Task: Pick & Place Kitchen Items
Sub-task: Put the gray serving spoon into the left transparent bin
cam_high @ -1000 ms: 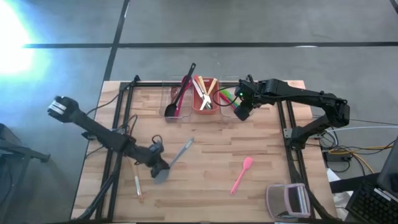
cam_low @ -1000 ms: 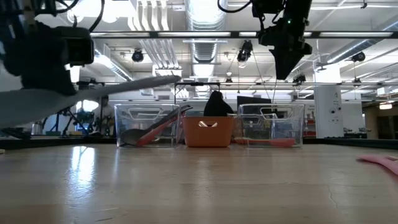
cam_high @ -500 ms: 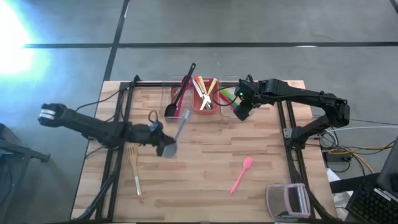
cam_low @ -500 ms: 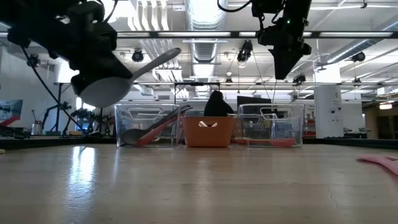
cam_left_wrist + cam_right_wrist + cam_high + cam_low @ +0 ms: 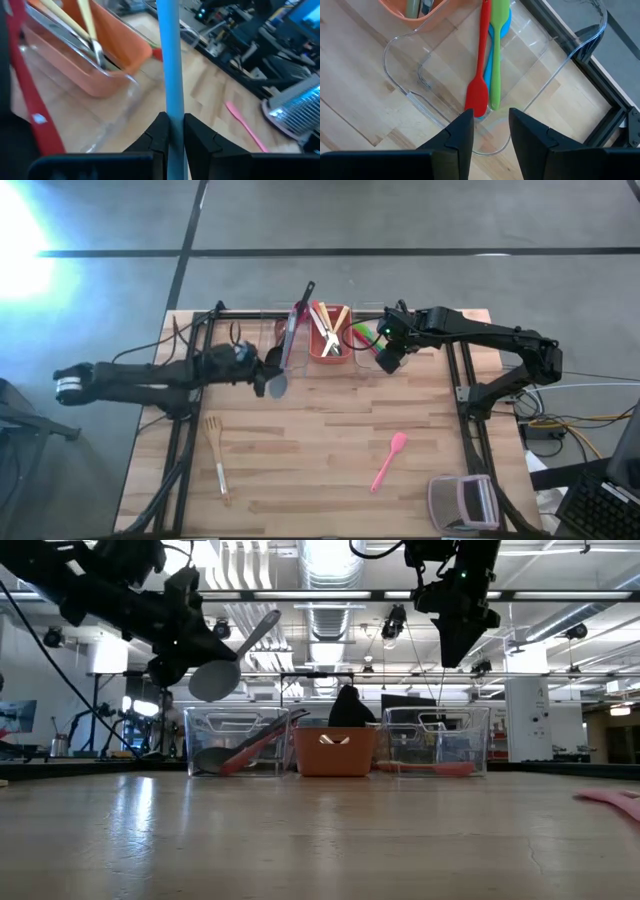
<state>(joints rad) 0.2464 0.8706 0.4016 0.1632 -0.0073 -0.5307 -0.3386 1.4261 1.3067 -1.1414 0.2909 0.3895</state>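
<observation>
My left gripper (image 5: 264, 364) hangs over the table's far left part, shut on a grey spatula (image 5: 285, 350) in front of the left clear bin (image 5: 272, 332). That bin holds a black utensil and a red one. In the low view the spatula's head (image 5: 213, 680) hangs below my left gripper (image 5: 188, 648) and its handle rises to the right. My right gripper (image 5: 490, 131) stands open above the right clear bin (image 5: 547, 75), which holds a red spatula (image 5: 479, 80), a green spoon (image 5: 496, 60) and a blue one. A pink spoon (image 5: 390, 461) lies flat on the table. My left gripper pinches the grey spatula's handle (image 5: 171, 107) between its two fingers, close to the head. The fingers come about level from the table's left and lie across the handle. The spatula is lifted clear and tilted, head low and near, handle rising over the left bin.
An orange bin (image 5: 328, 340) with pale wooden sticks stands between the two clear bins. A wooden fork (image 5: 215, 460) lies near the left front. A grey-and-pink gadget (image 5: 462, 502) sits at the front right corner. Black frame rails run along both table sides.
My left gripper has swung from the near left of the table toward the far edge and risen, carrying the grey spatula to the left clear bin. The spatula has turned a little, so its handle now points at the far edge.
</observation>
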